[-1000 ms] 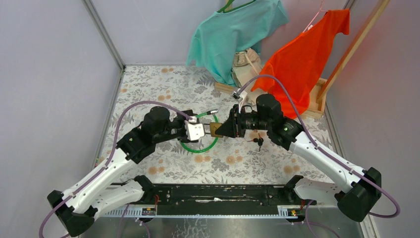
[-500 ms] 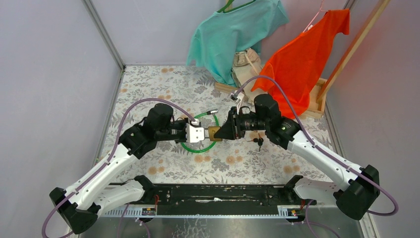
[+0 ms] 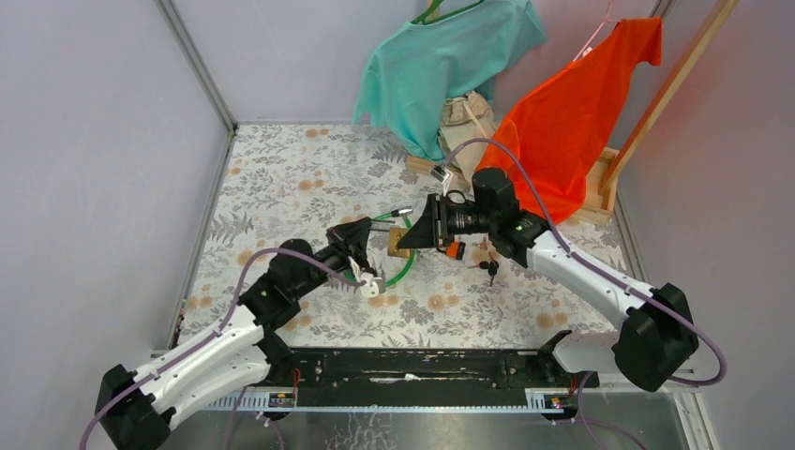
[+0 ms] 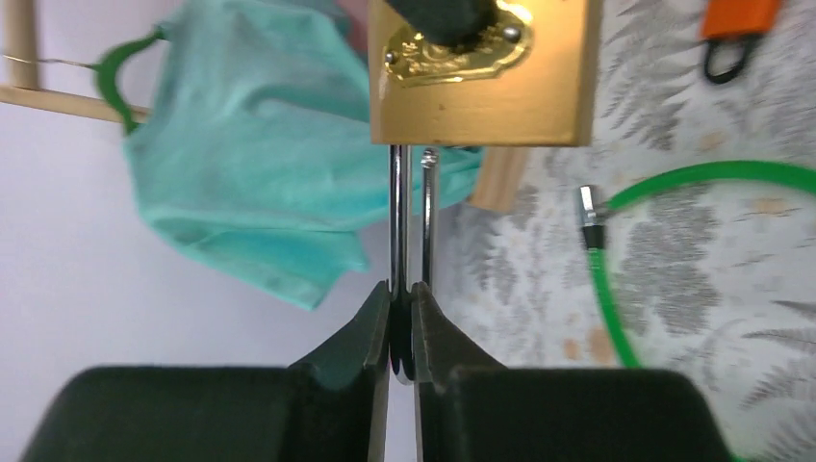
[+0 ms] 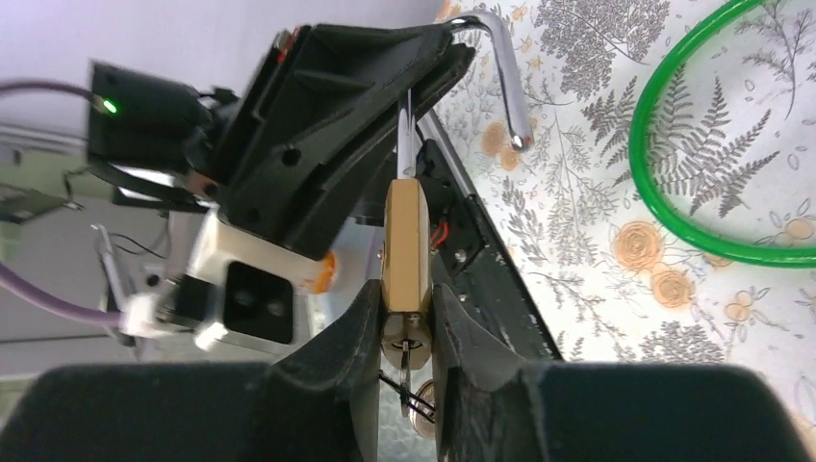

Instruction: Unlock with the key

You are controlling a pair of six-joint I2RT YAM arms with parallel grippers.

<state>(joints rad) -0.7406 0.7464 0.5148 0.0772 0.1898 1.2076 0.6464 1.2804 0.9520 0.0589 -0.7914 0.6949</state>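
The brass padlock (image 3: 400, 241) hangs above the floral table between both arms. My right gripper (image 5: 406, 308) is shut on the padlock (image 5: 404, 241) body. A key (image 5: 404, 377) sits in the keyhole at its underside, between my right fingers. The silver shackle (image 5: 505, 67) has one leg in the body, and its hooked end is free. In the left wrist view the padlock (image 4: 481, 96) is at the top and the shackle (image 4: 396, 221) runs down into my left gripper (image 4: 401, 294), which is shut on it. The overhead view shows my left gripper (image 3: 373, 246) just left of the lock.
A green cable loop (image 3: 403, 267) lies on the table under the lock. A loose black-headed key (image 3: 490, 269) lies to its right. A teal shirt (image 3: 441, 66), an orange shirt (image 3: 581, 103) and a wooden rack (image 3: 600, 187) stand at the back right.
My left gripper closed onto the shackle and its wrist rolled over while the arm drew in. The right arm held the padlock nearly in place.
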